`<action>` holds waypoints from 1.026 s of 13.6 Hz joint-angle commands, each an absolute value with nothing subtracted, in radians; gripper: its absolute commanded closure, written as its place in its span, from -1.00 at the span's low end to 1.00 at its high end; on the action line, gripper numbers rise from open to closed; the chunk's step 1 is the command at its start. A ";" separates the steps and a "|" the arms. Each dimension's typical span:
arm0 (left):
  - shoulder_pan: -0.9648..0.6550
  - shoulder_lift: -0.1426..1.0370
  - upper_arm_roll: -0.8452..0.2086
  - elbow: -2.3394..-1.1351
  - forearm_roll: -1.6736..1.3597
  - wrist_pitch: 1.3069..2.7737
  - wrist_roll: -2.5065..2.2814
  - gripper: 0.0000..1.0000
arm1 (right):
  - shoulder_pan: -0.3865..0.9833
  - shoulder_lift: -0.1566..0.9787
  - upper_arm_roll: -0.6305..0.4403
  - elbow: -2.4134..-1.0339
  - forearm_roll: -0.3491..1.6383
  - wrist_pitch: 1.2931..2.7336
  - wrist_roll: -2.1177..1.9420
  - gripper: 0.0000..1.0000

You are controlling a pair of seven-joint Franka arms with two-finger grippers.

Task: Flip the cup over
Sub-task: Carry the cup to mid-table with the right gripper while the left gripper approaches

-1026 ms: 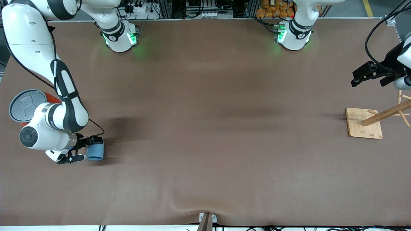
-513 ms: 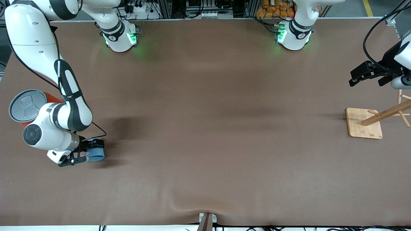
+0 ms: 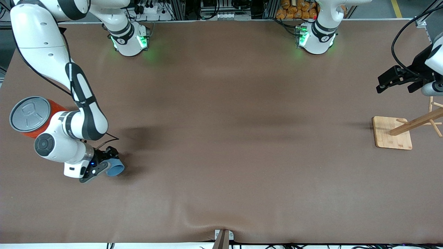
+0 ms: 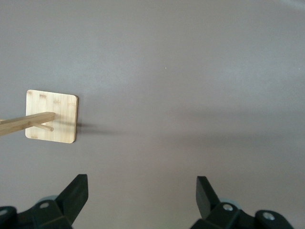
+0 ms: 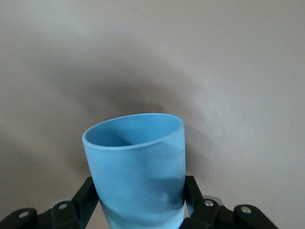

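The small light-blue cup (image 3: 114, 168) is held in my right gripper (image 3: 104, 163), tilted with its open mouth turned outward and partly up, just above the table near the right arm's end. In the right wrist view the cup (image 5: 138, 167) fills the space between both black fingers (image 5: 86, 196), which press its sides. My left gripper (image 3: 394, 80) hangs open and empty in the air at the left arm's end of the table; in the left wrist view its fingers (image 4: 76, 193) stand wide apart over bare table.
A large orange can (image 3: 31, 116) with a grey lid stands beside my right arm, farther from the front camera than the cup. A wooden rack on a square base (image 3: 392, 133) stands at the left arm's end, also in the left wrist view (image 4: 51, 116).
My right gripper has rotated and shifted toward the table's middle with the cup, swinging the cup's mouth around sideways. The left gripper has barely moved.
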State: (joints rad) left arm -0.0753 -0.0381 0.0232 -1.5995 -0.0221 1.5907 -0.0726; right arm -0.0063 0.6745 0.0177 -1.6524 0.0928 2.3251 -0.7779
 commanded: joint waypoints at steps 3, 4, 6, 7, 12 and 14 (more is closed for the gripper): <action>-0.064 -0.043 0.018 -1.591 -0.028 1.572 -0.055 -1.00 | 0.060 0.632 0.107 -1.654 0.098 2.319 -1.075 -0.19; -0.064 -0.043 0.018 -1.591 -0.028 1.572 -0.055 -1.00 | 0.084 0.630 0.138 -1.654 0.098 2.328 -1.122 -0.18; -0.064 -0.041 0.017 -1.592 -0.028 1.572 -0.060 -1.00 | 0.135 0.627 0.188 -1.641 0.097 2.345 -1.172 -0.07; -0.064 -0.038 0.018 -1.592 -0.029 1.572 -0.060 -1.00 | 0.161 0.630 0.213 -1.640 0.100 2.364 -1.172 -0.07; -0.064 -0.018 0.018 -1.592 -0.031 1.572 -0.051 -1.00 | 0.380 0.655 0.224 -1.654 0.084 2.494 -1.045 0.08; -0.069 -0.012 0.017 -1.592 -0.029 1.572 -0.049 -1.00 | 0.432 0.663 0.212 -1.651 0.071 2.499 -1.020 0.06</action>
State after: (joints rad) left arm -0.0743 -0.0206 0.0233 -1.6015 -0.0221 1.5855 -0.0726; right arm 0.4010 0.6596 0.2311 -1.6380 0.0889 2.4573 -1.0253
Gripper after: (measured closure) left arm 0.000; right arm 0.216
